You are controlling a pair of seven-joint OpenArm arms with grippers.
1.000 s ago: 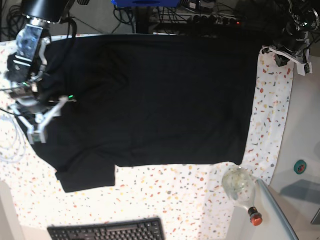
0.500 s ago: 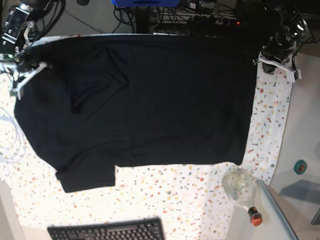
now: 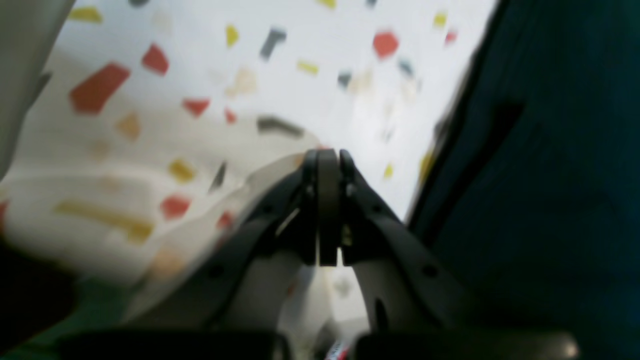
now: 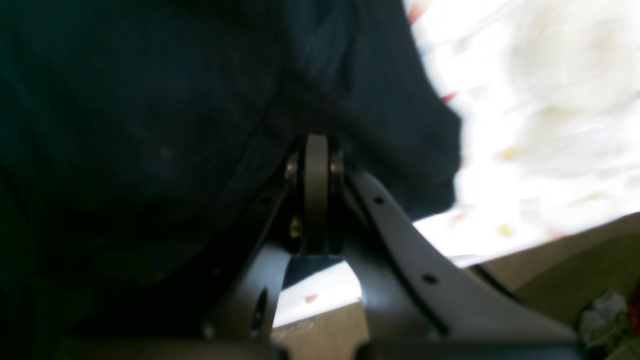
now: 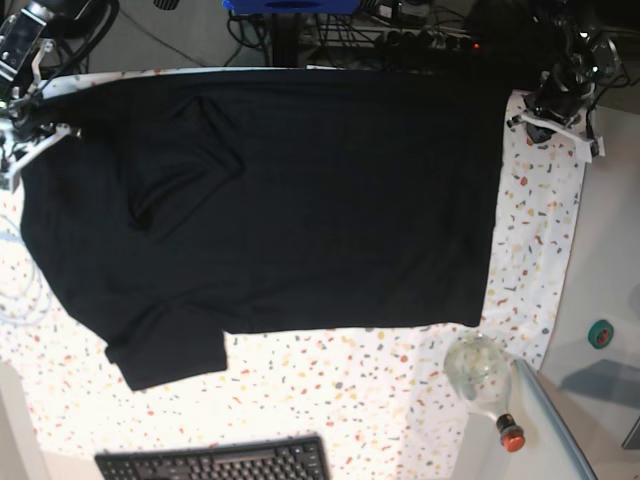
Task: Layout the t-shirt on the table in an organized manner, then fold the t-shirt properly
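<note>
Layout step: shirt (image 5: 300, 200) near flat on worktop (image 5: 350, 390); both hands (image 3: 322, 160) (image 4: 315, 145) shut, right maybe pinching cloth; nxt smooth, fold.

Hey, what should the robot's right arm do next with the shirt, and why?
Probably pull the right pincer gently outward: its jaws are shut on the shirt at its edge, and a wrinkle shows nearby in the base view.

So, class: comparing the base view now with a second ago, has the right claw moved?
Yes. The right claw has gone up the picture towards the far table edge, away from the keyboard, then shut at the t-shirt edge.
</note>
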